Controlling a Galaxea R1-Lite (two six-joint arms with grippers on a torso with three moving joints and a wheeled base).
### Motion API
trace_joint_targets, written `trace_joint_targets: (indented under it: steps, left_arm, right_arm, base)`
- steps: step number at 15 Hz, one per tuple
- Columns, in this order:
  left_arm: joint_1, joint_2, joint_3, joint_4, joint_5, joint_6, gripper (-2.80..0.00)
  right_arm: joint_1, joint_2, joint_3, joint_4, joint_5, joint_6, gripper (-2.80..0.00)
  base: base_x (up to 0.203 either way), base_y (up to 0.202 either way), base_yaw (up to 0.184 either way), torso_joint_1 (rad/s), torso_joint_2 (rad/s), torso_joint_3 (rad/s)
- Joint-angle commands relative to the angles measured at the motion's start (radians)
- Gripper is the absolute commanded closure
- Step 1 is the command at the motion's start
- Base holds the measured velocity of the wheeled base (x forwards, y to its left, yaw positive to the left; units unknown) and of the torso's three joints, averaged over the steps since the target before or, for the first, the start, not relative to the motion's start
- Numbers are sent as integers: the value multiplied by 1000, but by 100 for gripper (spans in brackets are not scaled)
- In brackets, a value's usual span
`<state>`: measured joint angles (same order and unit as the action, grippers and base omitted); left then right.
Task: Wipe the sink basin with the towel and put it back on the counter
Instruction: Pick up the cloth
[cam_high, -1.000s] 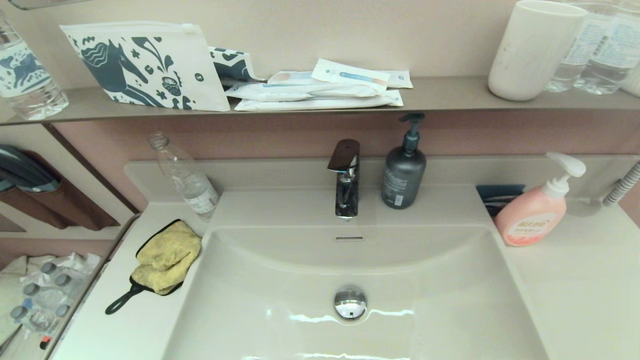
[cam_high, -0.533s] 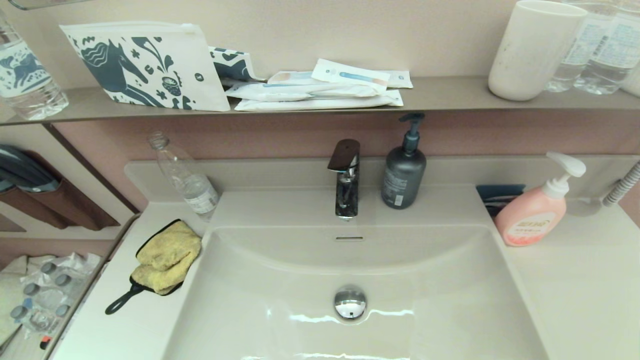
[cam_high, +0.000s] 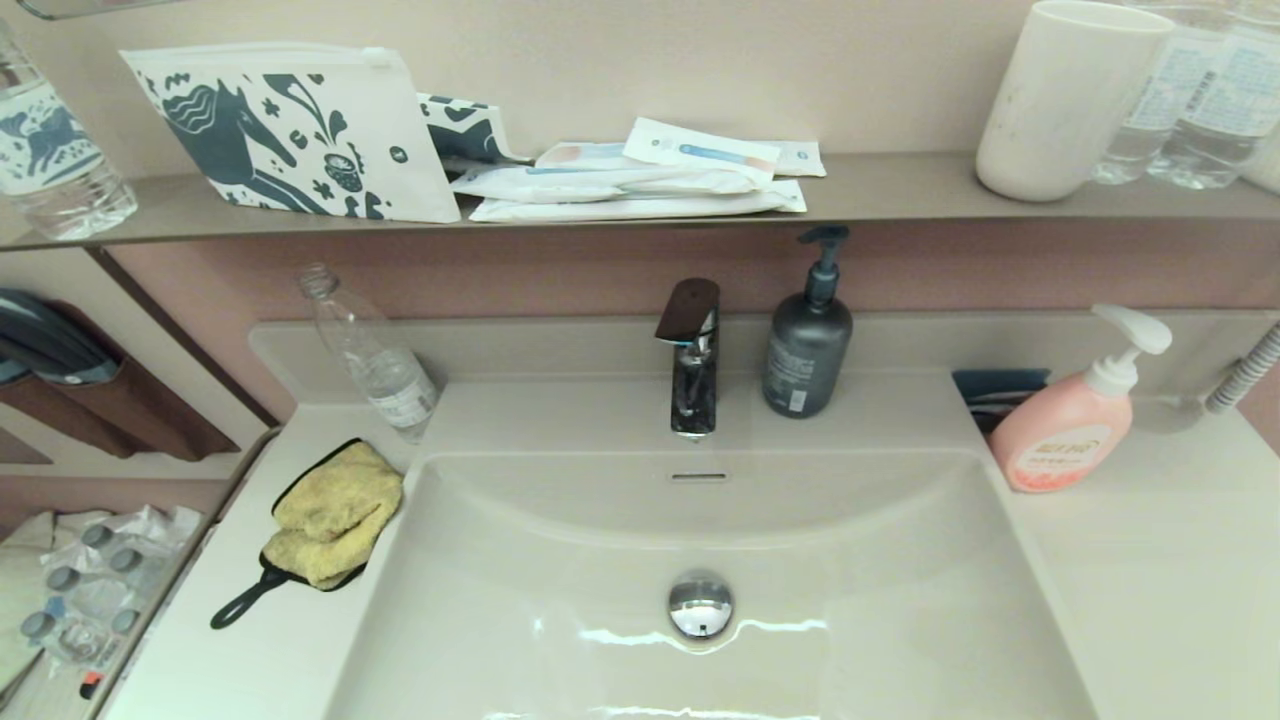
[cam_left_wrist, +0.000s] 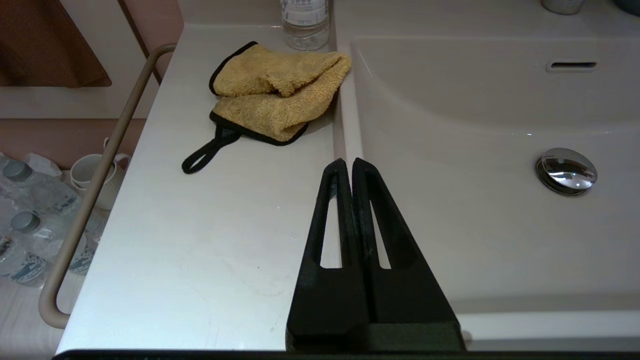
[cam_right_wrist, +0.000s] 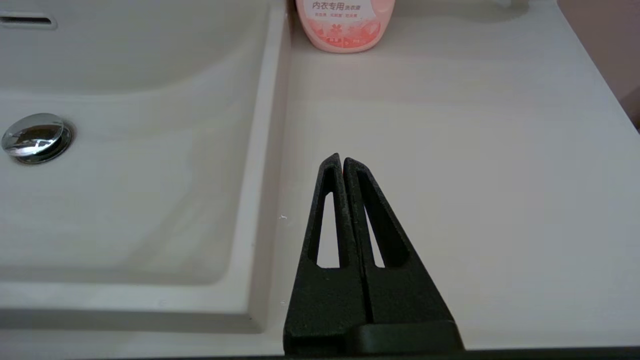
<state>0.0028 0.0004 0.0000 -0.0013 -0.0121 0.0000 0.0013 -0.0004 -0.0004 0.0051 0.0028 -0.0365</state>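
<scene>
Left pincer (cam_left_wrist: 347, 161): closed, the two black fingers pressed together, holding nothing. It hangs over the left part of the counter, its tips just above the ridge where the counter meets the basin.

Right pincer (cam_right_wrist: 341, 158): closed too and empty. It hangs over the right part of the counter, beside the basin's right rim.

Towel (cam_left_wrist: 277, 92): it lies crumpled on the counter, ahead of the left pincer and a little to its left, well apart from the tips. The yellow side is up and the black edging shows around it. One corner touches the basin's raised edge. Its thin black loop (cam_left_wrist: 202, 154) lies flat on the counter, the part of the towel nearest to the left pincer.

Sink basin (cam_high: 860, 600): glossy and cream-white, it lies between the two pincers – to the right of the left one, to the left of the right one. The chrome drain plug (cam_high: 700, 605) sits in the middle of the bowl, and the small overflow slot (cam_high: 698, 477) is in the far wall.

Counter (cam_left_wrist: 210, 240): the flat white surface under both pincers.

Clear bottle (cam_high: 368, 352): it stands just behind the towel, farther from the left pincer than the towel.

Pink pump bottle (cam_right_wrist: 345, 25): it stands on the counter straight ahead of the right pincer – well apart from it.

Faucet (cam_high: 692, 360) and dark pump bottle (cam_high: 808, 335): behind the basin, far from both pincers.
</scene>
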Motion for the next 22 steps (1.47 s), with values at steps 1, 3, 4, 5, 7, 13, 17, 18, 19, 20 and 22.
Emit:
trace_joint_targets:
  steps: [1, 3, 4, 5, 7, 13, 17, 18, 19, 20, 22]
  left_arm:
    - [0, 0, 0, 0, 0, 0, 0]
    - [0, 0, 0, 0, 0, 0, 0]
    - [0, 0, 0, 0, 0, 0, 0]
    - [0, 0, 0, 1, 0, 0, 0]
    - [1, 0, 0, 0, 0, 0, 0]
    - [0, 0, 0, 0, 0, 0, 0]
    - [0, 0, 0, 0, 0, 0, 0]
    - [0, 0, 0, 0, 0, 0, 0]
    - [0, 0, 0, 0, 0, 0, 0]
    - [0, 1, 0, 1, -1, 5, 0]
    - [0, 0, 0, 1, -3, 9, 0]
  right_arm:
    - [0, 2, 0, -1, 0, 4, 0]
    - [0, 2, -1, -1, 0, 4, 0]
    - [0, 2, -1, -1, 0, 5, 0]
    - [0, 2, 0, -1, 0, 5, 0]
    - [0, 2, 0, -1, 0, 5, 0]
    - [0, 2, -1, -1, 0, 6, 0]
    - [0, 2, -1, -1, 0, 6, 0]
    - [0, 2, -1, -1, 0, 6, 0]
    - [0, 2, 0, -1, 0, 5, 0]
    - [0, 2, 0, -1, 0, 6, 0]
    - [0, 2, 0, -1, 0, 6, 0]
  base:
    - [0, 0, 0, 0, 0, 0]
    - [0, 0, 0, 0, 0, 0]
    - [0, 0, 0, 0, 0, 0]
    - [0, 0, 0, 0, 0, 0]
    - [0, 0, 0, 0, 0, 0]
    - [0, 0, 0, 0, 0, 0]
    - [0, 0, 0, 0, 0, 0]
    - [0, 0, 0, 0, 0, 0]
    - [0, 0, 0, 0, 0, 0]
    - [0, 0, 0, 0, 0, 0]
    - [0, 0, 0, 0, 0, 0]
